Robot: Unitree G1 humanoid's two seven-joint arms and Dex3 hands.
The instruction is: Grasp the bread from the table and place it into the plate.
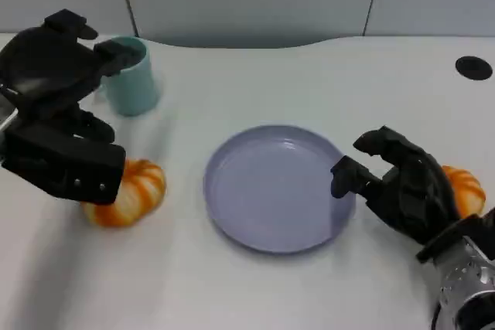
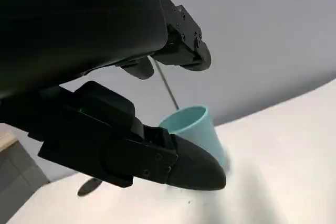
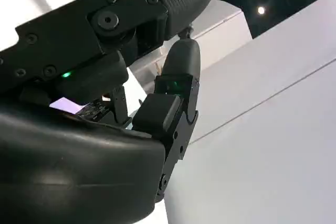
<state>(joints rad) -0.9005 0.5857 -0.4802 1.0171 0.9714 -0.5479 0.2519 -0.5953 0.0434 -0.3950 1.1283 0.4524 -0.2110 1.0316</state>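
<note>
Breads [image 1: 128, 191] [image 1: 462, 187]: two; plate [image 1: 224, 206], cup [image 1: 131, 79]: one each.

Head view of a white table [image 1: 309, 75] bearing a round, shallow lavender-blue plate [image 1: 274, 188] at centre, with nothing lying in it. The left hand [image 1: 58, 125], black and holding nothing, hovers over an orange ridged bread roll [image 1: 135, 191] lying left of the plate, with a pale teal cup [image 1: 133, 79] standing behind it. The right hand [image 1: 398, 183], fingers apart, reaches over the plate's right rim, partly covering a second orange bread roll [image 1: 464, 187]; a small black disc [image 1: 473, 67] sits near the table's far right corner.
</note>
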